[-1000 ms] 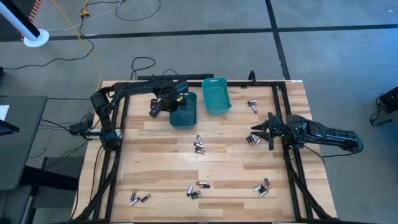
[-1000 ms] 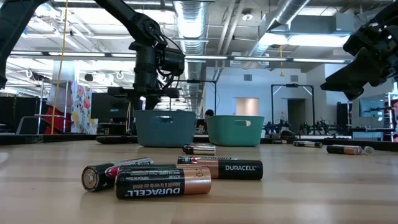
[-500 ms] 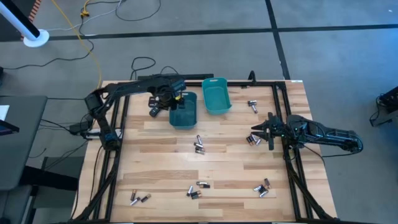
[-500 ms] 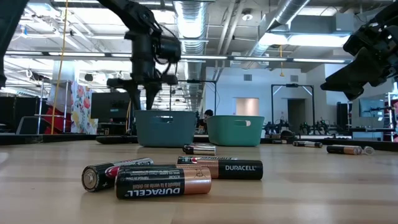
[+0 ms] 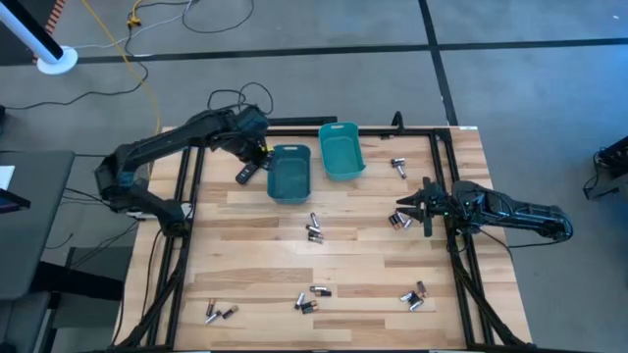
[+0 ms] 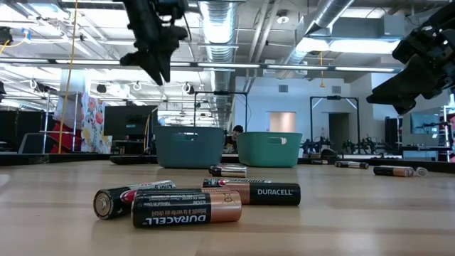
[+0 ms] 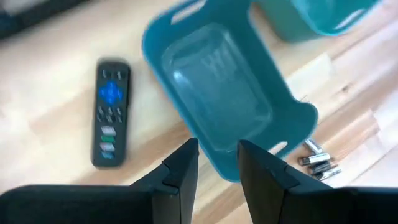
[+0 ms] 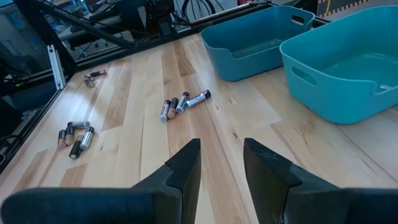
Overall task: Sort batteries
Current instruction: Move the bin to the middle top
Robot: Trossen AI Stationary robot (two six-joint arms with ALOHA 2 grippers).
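Observation:
Batteries lie in small groups on the wooden table: at mid-table [image 5: 314, 228], by the right arm [image 5: 400, 222], at the far right [image 5: 397, 167] and along the near edge [image 5: 312, 297]. Some lie close to the low camera [image 6: 186, 208]. My left gripper [image 5: 261, 154] [image 7: 217, 163] hangs open and empty, high above the table just left of the darker teal bin [image 5: 288, 173]. A lighter teal bin [image 5: 340, 151] stands beside it. My right gripper [image 5: 402, 206] [image 8: 221, 165] waits open at the right, above the table.
A black remote with a blue button [image 5: 245, 175] [image 7: 111, 113] lies on the table left of the darker bin. Black frame rails [image 5: 186, 196] run along the table's left, far and right sides. Bare wood [image 5: 255, 255] lies between the battery groups.
My left gripper has risen well clear of the darker bin and rolled about its own line. Bins, remote and batteries have stayed where they were.

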